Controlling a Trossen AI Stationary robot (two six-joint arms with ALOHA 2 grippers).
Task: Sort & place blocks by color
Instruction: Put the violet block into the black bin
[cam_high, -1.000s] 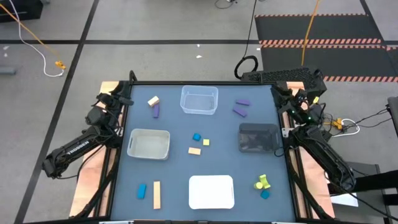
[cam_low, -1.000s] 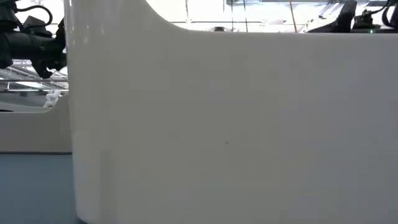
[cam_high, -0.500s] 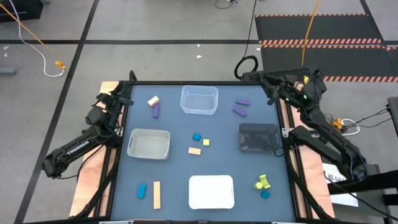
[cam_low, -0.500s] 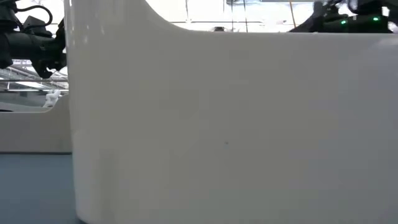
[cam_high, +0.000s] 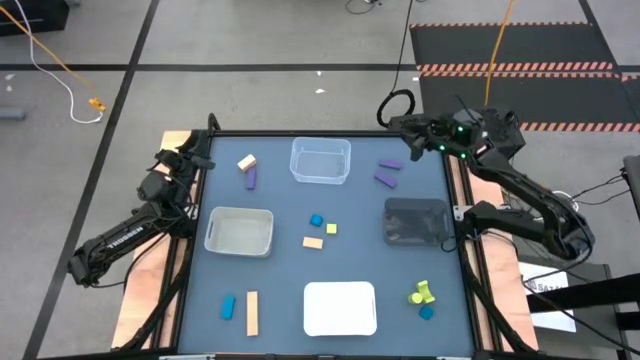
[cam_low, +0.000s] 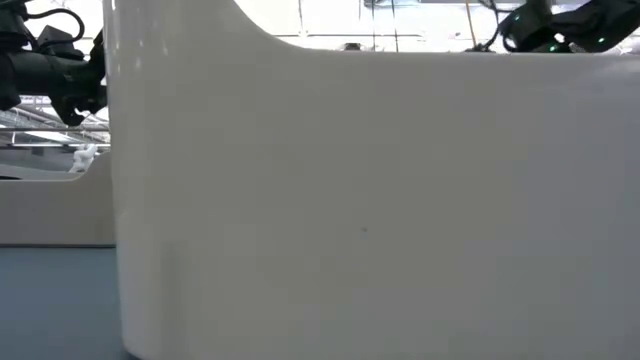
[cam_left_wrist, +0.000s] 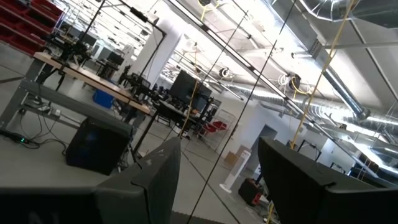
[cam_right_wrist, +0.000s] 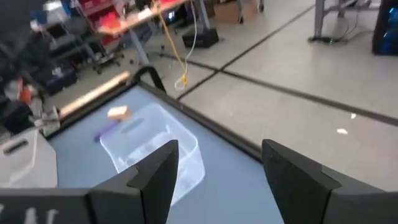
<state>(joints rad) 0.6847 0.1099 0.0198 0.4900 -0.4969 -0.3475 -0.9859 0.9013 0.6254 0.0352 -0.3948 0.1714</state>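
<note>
Right gripper (cam_right_wrist: 214, 186): jaws parted wide, nothing between them. In the high view we place it over the tabletop's (cam_high: 360, 260) far right corner, raised, facing in across the surface. Its wrist view looks past the jaws to the clear bin (cam_right_wrist: 152, 155), with a tan block (cam_right_wrist: 118, 112) and a purple bar (cam_right_wrist: 107, 131) beyond it.

Left gripper (cam_left_wrist: 217, 180): jaws also apart and empty, aimed out at the room. The left arm waits folded off the left edge.

Blocks, all loose on the tabletop, none in a bin:
- two purple bars (cam_high: 388, 172) just beside the right gripper, between the clear bin and the right edge
- tan block and purple bar near the far left corner
- small blue cube (cam_high: 316, 220), yellow cube (cam_high: 331, 229) and tan bar (cam_high: 313, 242) in the middle
- blue block (cam_high: 228, 306) and long tan bar (cam_high: 252, 312) near left
- yellow-green pieces (cam_high: 420, 293) with a blue cube (cam_high: 426, 312) near right

Bins: grey bin (cam_high: 239, 231) left of centre, dark bin (cam_high: 416, 221) right, white tray (cam_high: 340, 307) at the near edge; the white tray blocks the low view.

Our judgement: sorting has hardly begun, and the right arm is reaching for its first pick, most likely the purple bars nearest it. To do it well, we would come down over one bar only, turn the wrist so the jaws span its short side, and keep clear of its neighbour. The two lie close, so a skewed descent could nudge the second. Which bin takes purple, we cannot tell.
</note>
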